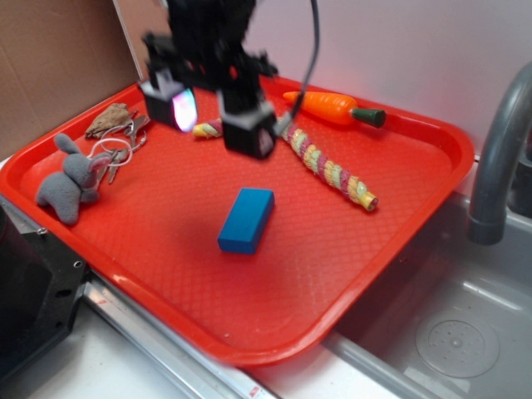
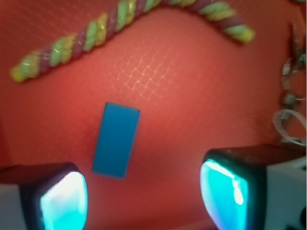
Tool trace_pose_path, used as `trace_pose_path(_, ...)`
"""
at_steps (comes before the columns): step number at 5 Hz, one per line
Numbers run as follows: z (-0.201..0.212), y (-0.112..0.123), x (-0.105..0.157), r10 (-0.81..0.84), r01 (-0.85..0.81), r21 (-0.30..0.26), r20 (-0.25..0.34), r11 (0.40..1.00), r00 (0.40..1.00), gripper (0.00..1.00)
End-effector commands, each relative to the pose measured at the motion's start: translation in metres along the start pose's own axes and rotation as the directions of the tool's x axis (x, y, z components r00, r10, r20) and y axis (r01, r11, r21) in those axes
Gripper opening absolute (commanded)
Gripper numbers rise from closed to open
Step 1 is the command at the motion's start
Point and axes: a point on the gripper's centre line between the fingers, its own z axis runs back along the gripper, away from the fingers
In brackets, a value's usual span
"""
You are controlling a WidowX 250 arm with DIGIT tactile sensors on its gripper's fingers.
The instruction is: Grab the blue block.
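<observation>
The blue block (image 1: 246,219) lies flat near the middle of the red tray (image 1: 349,258). My gripper (image 1: 216,118) hangs open above the tray, behind and to the left of the block, with nothing between its jaws. In the wrist view the block (image 2: 116,139) lies below me, ahead of the wide gap between my two glowing fingertips (image 2: 64,201), nearer the left one. The gripper (image 2: 144,199) touches nothing.
A striped rope toy (image 1: 328,170) and a toy carrot (image 1: 332,108) lie at the tray's back. A grey plush animal (image 1: 71,187) and a key ring (image 1: 116,154) lie on the left. A sink with a grey faucet (image 1: 499,158) is on the right.
</observation>
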Motion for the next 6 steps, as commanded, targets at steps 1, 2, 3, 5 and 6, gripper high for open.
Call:
trace_pose_path(1,-0.022,-0.028,0.013,0.123,-0.119,-0.076,0.049,0.990,0.991,1.00)
trace_pose_path(2,-0.029,-0.046,0.022,0.106,-0.105,-0.040,0.024,0.994,0.994,1.00)
trace_pose_path(3,-0.045,-0.034,0.019,0.142,-0.140,-0.063,0.014,0.988,0.990,1.00)
trace_pose_path(5,-0.036,-0.009,-0.005,0.163,-0.161,-0.059,0.031,0.985,0.986,1.00)
trace_pose_path(6,-0.021,-0.002,-0.009,0.192,-0.189,-0.045,0.073,0.981,0.979,1.00)
